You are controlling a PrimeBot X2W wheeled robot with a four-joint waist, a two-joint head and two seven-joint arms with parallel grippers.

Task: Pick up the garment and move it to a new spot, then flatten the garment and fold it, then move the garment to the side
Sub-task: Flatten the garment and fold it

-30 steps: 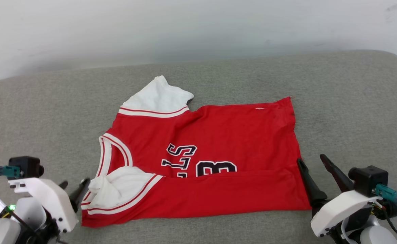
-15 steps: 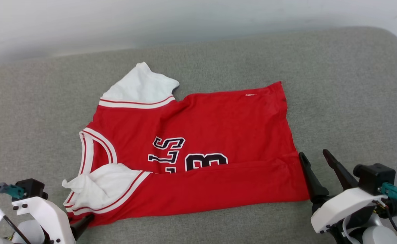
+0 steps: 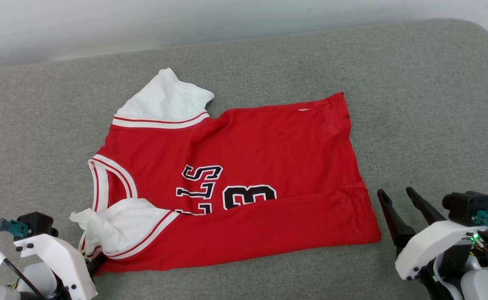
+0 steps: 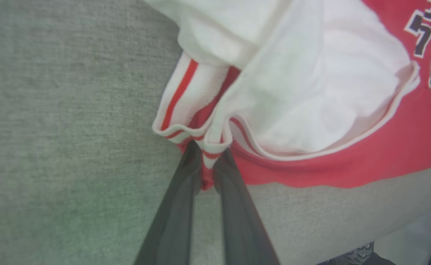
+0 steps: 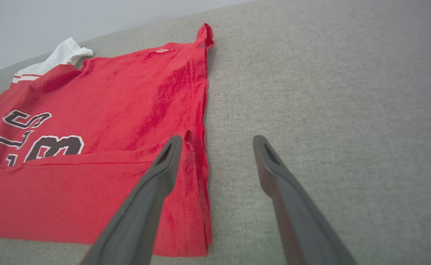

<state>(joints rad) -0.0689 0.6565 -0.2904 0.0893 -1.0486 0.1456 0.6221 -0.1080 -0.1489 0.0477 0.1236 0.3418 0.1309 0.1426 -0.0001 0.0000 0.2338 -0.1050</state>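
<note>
Since a second ago your left gripper (image 4: 208, 156) has pinched the ribbed striped trim at the near corner of the garment (image 3: 248, 162), soft red fabric lying mostly flat on the grey woven cushion (image 3: 427, 104), while your right gripper (image 3: 394, 191) stands wide beside its hem.

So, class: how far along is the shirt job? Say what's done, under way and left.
Done: the shirt lies spread on the cushion, near edge folded over the lettering. Under way: the left tool is shut on the striped trim by the near sleeve; the right tool stands open beside the hem. Left: probably more folds, then moving it aside.
</note>
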